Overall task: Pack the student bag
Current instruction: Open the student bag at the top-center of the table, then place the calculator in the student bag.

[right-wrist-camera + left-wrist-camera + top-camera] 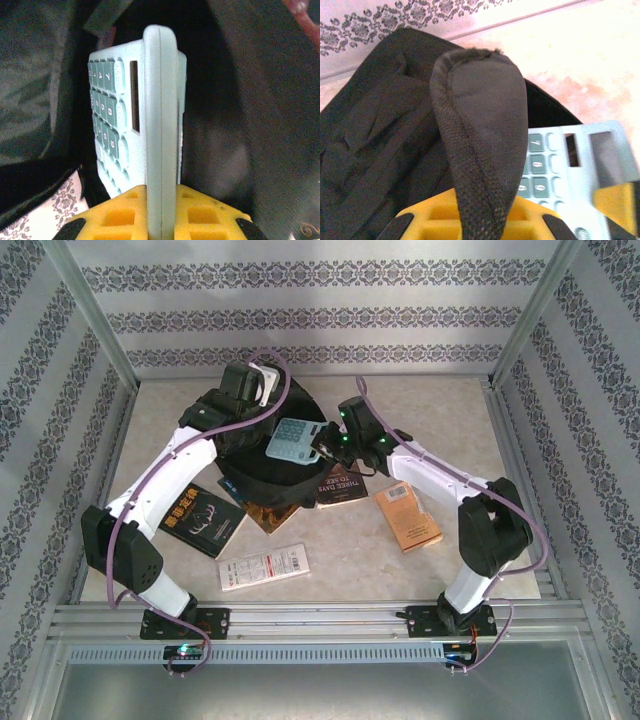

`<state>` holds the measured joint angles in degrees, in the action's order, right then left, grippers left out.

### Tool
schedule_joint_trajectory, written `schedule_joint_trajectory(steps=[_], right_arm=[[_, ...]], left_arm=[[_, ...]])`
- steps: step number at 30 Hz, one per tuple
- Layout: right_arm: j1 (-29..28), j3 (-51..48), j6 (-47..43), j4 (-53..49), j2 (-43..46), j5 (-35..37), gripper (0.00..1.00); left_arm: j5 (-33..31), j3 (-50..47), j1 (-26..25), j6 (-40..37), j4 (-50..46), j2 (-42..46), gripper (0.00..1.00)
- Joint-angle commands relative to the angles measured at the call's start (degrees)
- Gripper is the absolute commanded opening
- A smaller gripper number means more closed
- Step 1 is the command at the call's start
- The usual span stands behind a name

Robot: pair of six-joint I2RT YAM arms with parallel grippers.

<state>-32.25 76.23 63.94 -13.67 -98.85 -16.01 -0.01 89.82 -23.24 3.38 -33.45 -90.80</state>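
Observation:
The student bag [262, 472] is a large black fabric backpack lying mid-table. My left gripper [240, 430] [485, 212] is shut on a black padded fabric flap [480, 125] of the bag [370, 150], holding it up. My right gripper [328, 447] [162, 205] is shut on a pale blue calculator [293, 440] [160, 100], gripped edge-on between its yellow pads. The calculator hangs over the bag's dark opening [225, 110]. In the left wrist view the calculator [570, 165] shows just right of the flap.
Books lie around the bag's near side: a black one [203, 518], a brown one [270, 512], a dark one titled "Three Days to See" [342, 485] and an orange one [407, 515]. A white printed card [264, 566] lies nearer the arms. Patterned walls enclose three sides.

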Motion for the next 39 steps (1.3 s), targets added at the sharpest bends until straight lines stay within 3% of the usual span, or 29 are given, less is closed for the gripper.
schedule_joint_trajectory(steps=[1, 8, 15, 18, 20, 23, 27, 30, 34, 39], right_arm=[[-0.71, 8.32, 0.58, -3.38, -5.25, 4.14, 0.08], [-1.38, 22.84, 5.48, -4.09, -17.98, 7.35, 0.15], [-3.55, 24.55, 12.09, 14.64, -26.44, 10.76, 0.25], [-4.31, 26.06, 13.4, 22.15, -30.1, 11.79, 0.35], [-4.66, 27.9, 13.51, 27.4, -33.05, 11.3, 0.53], [-4.42, 30.4, 11.19, 28.89, -35.3, 8.15, 0.61], [-3.92, 26.87, 1.13, 26.25, -30.71, 4.48, 0.71], [-3.61, 22.5, -5.63, 22.91, -25.61, 0.6, 0.72], [-3.48, 11.85, -15.2, 18.09, -15.41, 1.4, 0.75], [-2.12, 2.83, -20.4, 14.16, -5.49, -1.0, 0.74]], left_arm=[[3.3, 3.29, -0.31, 0.19, 6.25, 1.48, 0.0], [6.22, 7.25, -0.31, 3.21, 6.62, -1.62, 0.0], [7.21, 7.9, -0.22, 6.22, 8.4, -4.17, 0.0], [7.07, 8.0, -0.16, 7.72, 9.39, -5.04, 0.0], [7.29, 7.75, 0.25, 8.26, 10.13, -5.76, 0.0], [7.43, 7.65, 1.62, 8.91, 10.56, -6.93, 0.0], [8.46, 6.44, 3.82, 9.49, 11.21, -8.05, 0.0], [9.75, 5.9, 4.9, 9.81, 11.65, -9.05, 0.0], [11.06, 5.68, 5.44, 10.15, 11.83, -10.79, 0.0], [14.47, 4.74, 5.49, 12.38, 12.48, -13.28, 0.0]])
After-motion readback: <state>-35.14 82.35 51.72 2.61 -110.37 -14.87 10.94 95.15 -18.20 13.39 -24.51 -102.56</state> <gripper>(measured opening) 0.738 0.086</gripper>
